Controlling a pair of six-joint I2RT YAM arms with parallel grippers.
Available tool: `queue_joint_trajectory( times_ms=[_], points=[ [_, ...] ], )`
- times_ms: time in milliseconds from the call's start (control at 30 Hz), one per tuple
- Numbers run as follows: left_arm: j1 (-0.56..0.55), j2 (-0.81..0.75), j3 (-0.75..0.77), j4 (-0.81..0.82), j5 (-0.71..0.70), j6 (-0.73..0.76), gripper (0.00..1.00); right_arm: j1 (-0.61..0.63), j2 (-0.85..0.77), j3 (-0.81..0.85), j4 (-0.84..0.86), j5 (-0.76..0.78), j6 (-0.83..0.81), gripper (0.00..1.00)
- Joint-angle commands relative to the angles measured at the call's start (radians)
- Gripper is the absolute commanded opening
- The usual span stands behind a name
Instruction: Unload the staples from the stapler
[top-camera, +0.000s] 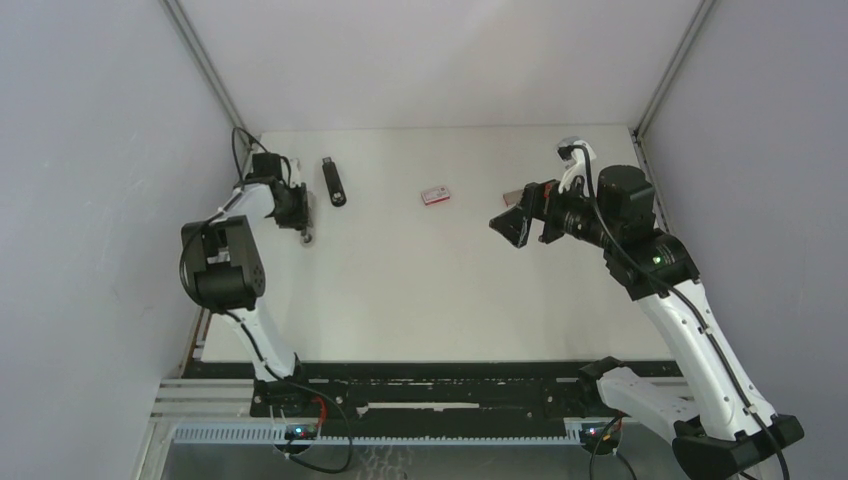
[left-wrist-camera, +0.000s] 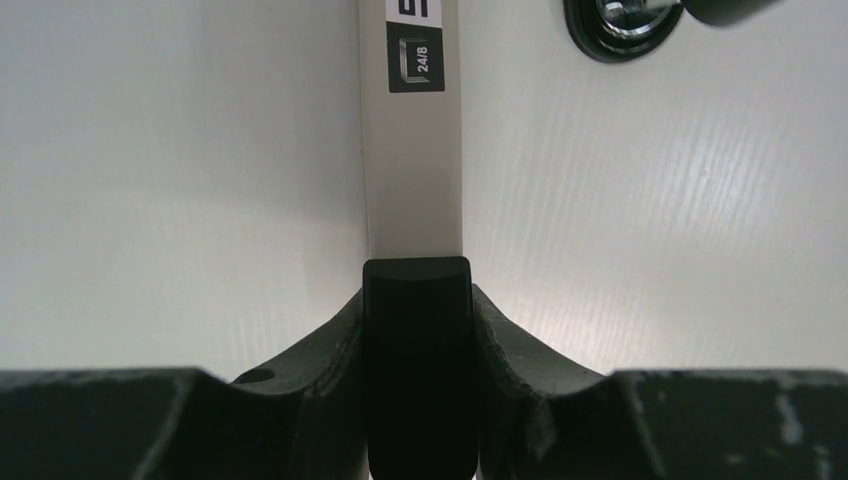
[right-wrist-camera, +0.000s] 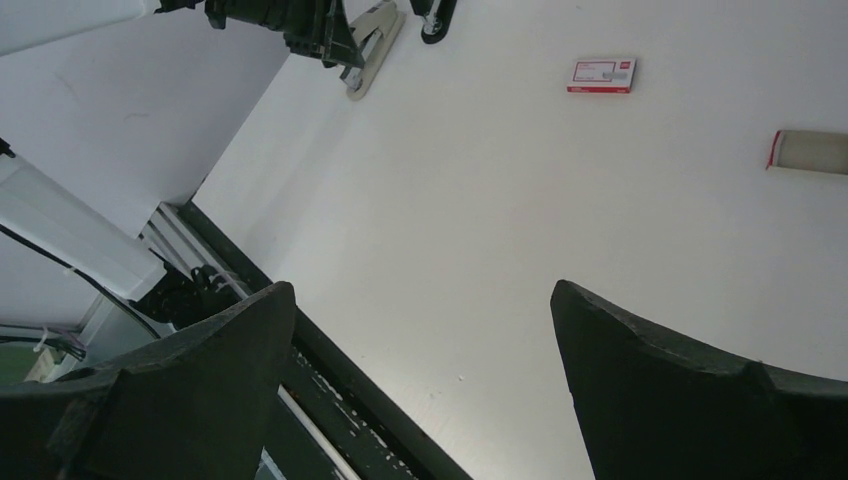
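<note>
White table (top-camera: 420, 290) fills the floor of a box with grey walls (top-camera: 90, 150). Two white and black arms stand at the near edge.

The left arm (top-camera: 225, 265) reaches to the far left part of the table. The right arm (top-camera: 690, 310) is up in the air over the right side.

The right gripper (top-camera: 517, 226) is wide open and holds nothing.

The left gripper (top-camera: 298, 208) is down low. Its two fingers (left-wrist-camera: 320, 340) press on both sides of the stapler (left-wrist-camera: 412, 180), right at a black part of it, so it has a tight hold.

The stapler is long, thin and pale grey. It lies flat on the table by the left wall. Its long side runs from the far wall toward the near edge.

Just to the right of it lies a black bar (top-camera: 333, 181), running almost the same way.

A small red and white box (top-camera: 435, 195) sits near the middle, well apart from the stapler.

A little grey piece with a red end (right-wrist-camera: 810, 150) lies farther right.
</note>
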Motion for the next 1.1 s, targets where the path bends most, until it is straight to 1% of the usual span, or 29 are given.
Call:
queue_joint_trajectory(
  times_ms=[0, 300, 433, 567, 700, 800, 900, 1067],
  points=[
    [-0.002, -0.126, -0.059, 0.090, 0.063, 0.034, 0.35, 0.008, -0.002, 0.028, 0.020, -0.027, 0.041, 1.00],
    [-0.036, -0.203, -0.139, 0.093, 0.071, 0.104, 0.36, 0.012, -0.035, 0.049, 0.008, -0.012, 0.008, 1.00],
    [-0.059, -0.240, -0.179, 0.094, 0.074, 0.136, 0.36, 0.009, -0.045, 0.021, 0.019, 0.001, 0.025, 1.00],
    [-0.080, -0.263, -0.220, 0.098, 0.088, 0.156, 0.36, 0.004, -0.044, 0.020, 0.028, -0.022, 0.027, 1.00],
    [-0.112, -0.287, -0.261, 0.098, 0.091, 0.187, 0.36, 0.007, -0.042, 0.030, 0.015, -0.010, 0.017, 1.00],
    [-0.134, -0.312, -0.286, 0.103, 0.089, 0.209, 0.36, 0.012, -0.035, 0.020, 0.022, 0.037, -0.023, 1.00],
    [-0.156, -0.330, -0.301, 0.101, 0.088, 0.227, 0.37, 0.013, -0.024, -0.037, 0.033, 0.064, -0.120, 1.00],
    [-0.194, -0.366, -0.319, 0.092, 0.088, 0.271, 0.36, 0.009, -0.001, -0.088, 0.039, 0.046, -0.302, 1.00]
  ],
)
